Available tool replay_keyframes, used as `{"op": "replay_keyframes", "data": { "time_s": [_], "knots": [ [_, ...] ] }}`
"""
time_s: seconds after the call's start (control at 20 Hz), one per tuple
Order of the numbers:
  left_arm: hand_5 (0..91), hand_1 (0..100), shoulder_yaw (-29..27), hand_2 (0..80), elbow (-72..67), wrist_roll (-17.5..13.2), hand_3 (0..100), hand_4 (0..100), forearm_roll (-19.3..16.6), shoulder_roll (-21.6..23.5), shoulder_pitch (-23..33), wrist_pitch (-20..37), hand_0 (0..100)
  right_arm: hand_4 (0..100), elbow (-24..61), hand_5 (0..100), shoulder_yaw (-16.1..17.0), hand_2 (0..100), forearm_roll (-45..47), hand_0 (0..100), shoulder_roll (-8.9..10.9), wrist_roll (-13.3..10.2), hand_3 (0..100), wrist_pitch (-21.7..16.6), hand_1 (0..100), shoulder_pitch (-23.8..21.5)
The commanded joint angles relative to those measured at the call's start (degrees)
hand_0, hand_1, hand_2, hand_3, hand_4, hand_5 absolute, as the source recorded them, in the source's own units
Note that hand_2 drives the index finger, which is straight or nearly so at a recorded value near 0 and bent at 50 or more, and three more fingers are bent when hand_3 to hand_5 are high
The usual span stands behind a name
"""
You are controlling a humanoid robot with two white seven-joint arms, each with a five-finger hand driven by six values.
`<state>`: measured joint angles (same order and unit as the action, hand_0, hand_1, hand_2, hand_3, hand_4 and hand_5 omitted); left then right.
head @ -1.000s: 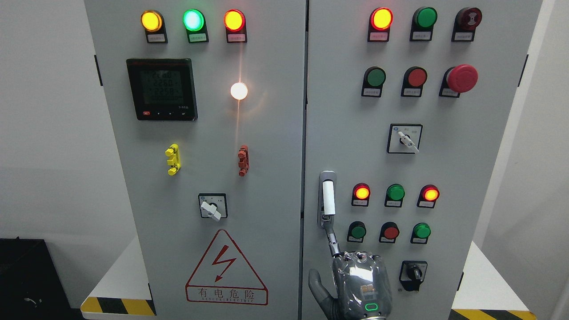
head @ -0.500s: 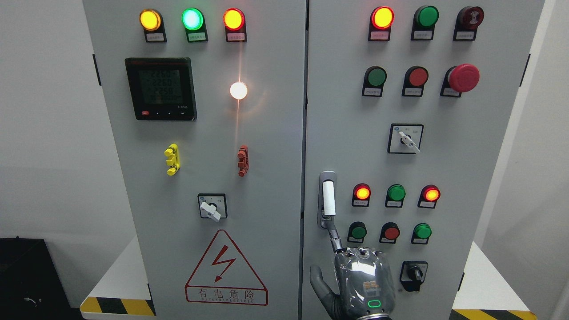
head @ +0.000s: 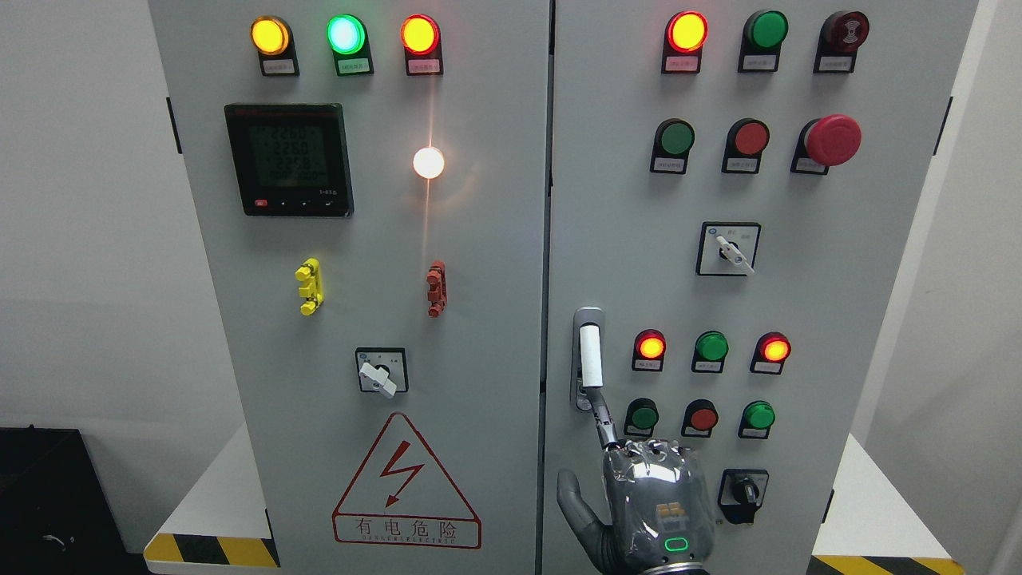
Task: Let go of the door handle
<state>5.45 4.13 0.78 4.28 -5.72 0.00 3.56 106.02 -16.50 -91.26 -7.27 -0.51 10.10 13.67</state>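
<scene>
One finger (head: 600, 417) of the right hand (head: 651, 511) is stretched straight up, its tip reaching the lower end of the door handle (head: 589, 357); whether it touches the metal or stops just short cannot be told. The thumb sticks out to the left of the palm, and the other fingers are hidden behind the silver back of the hand, so the fingers hold nothing and the one in view is extended rather than curled around the handle. The hand enters from the bottom edge, right of the middle, with a green light ring glowing on its wrist.

The door handle stands upright on the right cabinet door (head: 798, 303), near that door's left edge, just beside the seam (head: 548, 239) between the two doors. It has a white grip on a metal plate.

To the right of the handle sit two rows of round lamps and buttons: red, green, red above, green, red, green below. A black rotary switch (head: 742, 493) is right of the hand. Higher up are a white-lever selector (head: 728, 249) and a red mushroom button (head: 832, 140).

The left cabinet door (head: 239, 335) carries a digital meter (head: 289, 160), a lit white lamp (head: 429, 162), yellow and red clips, a selector and a lightning warning triangle (head: 406, 483).
</scene>
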Motion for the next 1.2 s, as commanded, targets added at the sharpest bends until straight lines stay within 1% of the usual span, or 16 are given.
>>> {"op": "replay_keyframes", "data": {
  "time_s": [0.0,0.05,0.15,0.2,0.35,0.4,0.45,0.5,0.6,0.7,0.8,0.95,1.05,1.15],
  "knots": [
    [0.0,56,0.00,0.0,0.00,0.01,0,0,0.03,0.00,0.97,0.05,12,98,1.73,100,-0.11,22,0.12,51,-0.11,-0.11,100,-0.08,28,-0.31],
    [0.0,56,0.00,0.0,0.00,0.01,0,0,0.03,0.00,0.97,0.05,12,98,1.99,100,-0.11,23,0.12,51,-0.11,-0.19,100,-0.17,28,-0.40],
    [0.0,56,0.00,0.0,0.00,0.01,0,0,-0.06,0.00,0.97,0.05,12,98,2.87,100,-0.11,31,0.20,52,-0.02,-0.19,100,-0.25,28,-0.84],
    [0.0,56,0.00,0.0,0.00,0.01,0,0,-0.06,0.00,0.97,0.05,12,98,3.31,100,-0.11,32,0.20,53,-0.02,-0.19,100,-0.25,28,-0.93],
    [0.0,56,0.00,0.0,0.00,0.01,0,0,-0.06,0.00,0.97,0.05,12,98,4.72,100,-0.11,40,0.29,54,0.07,-0.02,100,-0.25,27,-1.72],
    [0.0,56,0.00,0.0,0.00,0.01,0,0,-0.06,0.00,0.97,0.05,12,98,5.15,100,-0.11,43,0.29,55,0.07,0.07,100,-0.25,27,-1.80],
    [0.0,56,0.00,0.0,-0.09,0.01,0,0,0.03,0.00,0.97,0.05,12,99,5.51,100,-0.11,48,0.29,55,0.07,0.07,100,-0.25,27,-1.98],
    [0.0,56,0.00,0.0,0.00,0.01,0,0,0.03,0.00,0.97,0.05,12,99,5.86,100,-0.11,50,0.29,55,0.07,0.24,100,-0.25,27,-2.07],
    [0.0,56,0.00,0.0,0.00,0.01,0,0,0.03,0.00,0.97,0.05,12,99,6.65,100,-0.20,58,0.47,55,0.07,0.25,100,-0.25,27,-2.33],
    [0.0,56,0.00,0.0,0.00,0.01,0,0,0.03,0.00,0.97,0.05,12,99,7.70,100,-0.20,64,0.73,56,0.07,0.33,100,-0.34,26,-3.21],
    [0.0,56,0.00,0.0,0.00,0.01,0,0,0.03,0.00,0.97,0.05,12,99,8.50,100,-0.20,66,0.73,55,0.07,0.42,100,-0.52,26,-4.26],
    [0.0,56,0.00,0.0,0.00,0.01,0,0,0.03,0.00,0.97,0.05,12,99,9.55,100,-0.20,70,0.73,55,-0.02,0.86,100,-1.75,24,-5.58],
    [0.0,56,0.00,0.0,0.00,0.01,0,0,0.03,0.00,0.97,0.05,12,100,10.52,100,-0.20,71,0.82,54,0.07,1.04,100,-1.84,21,-6.63],
    [0.0,56,0.00,0.0,0.00,0.01,0,0,0.03,0.00,0.97,0.05,12,100,11.40,100,-0.20,73,0.82,49,0.07,1.04,100,-1.92,17,-7.69]
  ]
}}
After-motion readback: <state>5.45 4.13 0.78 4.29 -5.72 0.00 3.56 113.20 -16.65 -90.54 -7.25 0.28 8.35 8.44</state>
